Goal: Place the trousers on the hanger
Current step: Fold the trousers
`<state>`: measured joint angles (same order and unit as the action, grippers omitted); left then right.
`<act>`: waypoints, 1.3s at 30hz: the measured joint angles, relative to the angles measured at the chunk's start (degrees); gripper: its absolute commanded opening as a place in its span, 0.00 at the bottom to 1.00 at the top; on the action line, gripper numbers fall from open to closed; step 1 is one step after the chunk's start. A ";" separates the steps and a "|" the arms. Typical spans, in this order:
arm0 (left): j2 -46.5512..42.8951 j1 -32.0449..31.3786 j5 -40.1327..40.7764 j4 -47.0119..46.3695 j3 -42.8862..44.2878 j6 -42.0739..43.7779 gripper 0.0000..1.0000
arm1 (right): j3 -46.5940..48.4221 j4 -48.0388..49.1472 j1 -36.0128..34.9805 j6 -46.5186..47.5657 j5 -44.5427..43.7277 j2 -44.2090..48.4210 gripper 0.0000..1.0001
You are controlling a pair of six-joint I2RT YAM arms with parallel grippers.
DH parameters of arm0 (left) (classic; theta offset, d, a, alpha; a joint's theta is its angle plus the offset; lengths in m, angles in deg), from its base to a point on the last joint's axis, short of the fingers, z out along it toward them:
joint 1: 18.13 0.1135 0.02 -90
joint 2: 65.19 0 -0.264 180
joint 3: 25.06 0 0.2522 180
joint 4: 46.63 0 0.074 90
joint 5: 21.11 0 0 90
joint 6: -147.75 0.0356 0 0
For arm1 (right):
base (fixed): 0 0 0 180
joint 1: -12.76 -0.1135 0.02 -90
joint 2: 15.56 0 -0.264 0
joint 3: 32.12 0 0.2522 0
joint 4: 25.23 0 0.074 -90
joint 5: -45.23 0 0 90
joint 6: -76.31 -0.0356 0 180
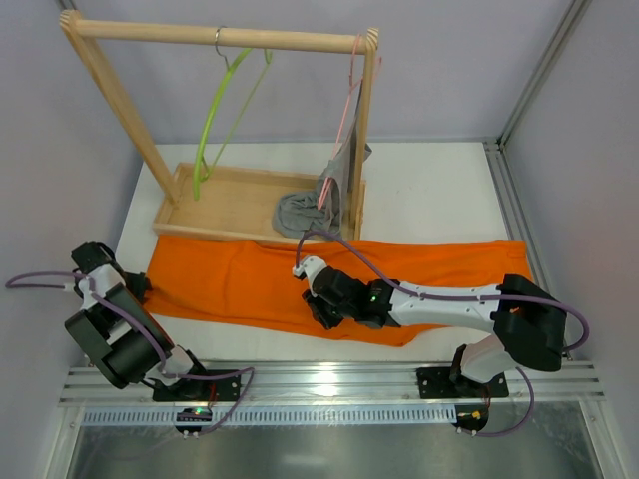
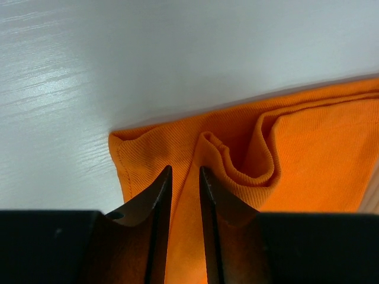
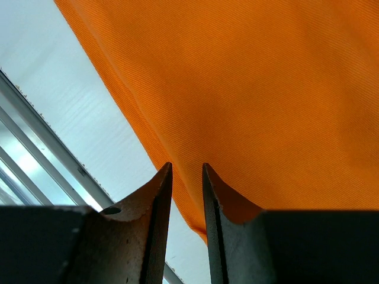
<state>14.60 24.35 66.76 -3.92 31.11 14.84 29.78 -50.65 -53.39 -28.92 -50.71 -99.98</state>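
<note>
The orange trousers (image 1: 250,284) lie flat across the table in front of the rack, running left to right. The lime-green hanger (image 1: 215,110) hangs bare by its metal hook from the rack's top bar. My left gripper (image 1: 138,286) is at the trousers' left end. In the left wrist view its fingers (image 2: 185,168) stand narrowly apart over the folded corner of the trousers (image 2: 308,154), with cloth showing in the gap. My right gripper (image 1: 321,311) is at the trousers' near edge. Its fingers (image 3: 186,165) are slightly apart astride the hem (image 3: 266,89), and table shows between them.
A wooden rack (image 1: 220,35) stands on a wooden tray base (image 1: 220,205) at the back. A pink hanger (image 1: 351,80) on its right end carries a grey garment (image 1: 324,195) that droops into the tray. A metal rail (image 1: 300,379) runs along the table's near edge.
</note>
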 measured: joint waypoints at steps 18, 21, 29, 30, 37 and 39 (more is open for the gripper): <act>2.54 -0.42 0.17 -0.85 0.00 0.31 0.00 | 0.09 -0.83 0.00 1.27 -1.53 -2.75 0.30; 2.32 -0.46 0.44 -0.68 0.00 0.31 0.00 | 0.07 -0.83 -0.02 1.64 -1.20 -2.80 0.30; 0.24 -0.48 0.70 -0.17 0.04 0.26 0.00 | -0.35 -0.79 -0.37 2.38 1.20 -2.40 0.36; 0.17 -0.48 0.76 -0.17 0.09 0.26 0.00 | -0.35 -0.79 -0.46 2.43 1.36 -2.40 0.36; -0.68 -0.48 2.19 0.24 0.22 0.28 0.00 | -0.35 -0.70 -0.55 2.40 0.52 -4.98 0.15; -1.09 -0.48 2.64 0.46 0.33 0.28 0.00 | -0.35 -0.72 -0.55 2.32 -0.07 -5.57 0.04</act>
<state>13.50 23.87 69.40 -3.46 31.44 15.12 29.43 -51.37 -53.94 -26.60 -50.77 -105.56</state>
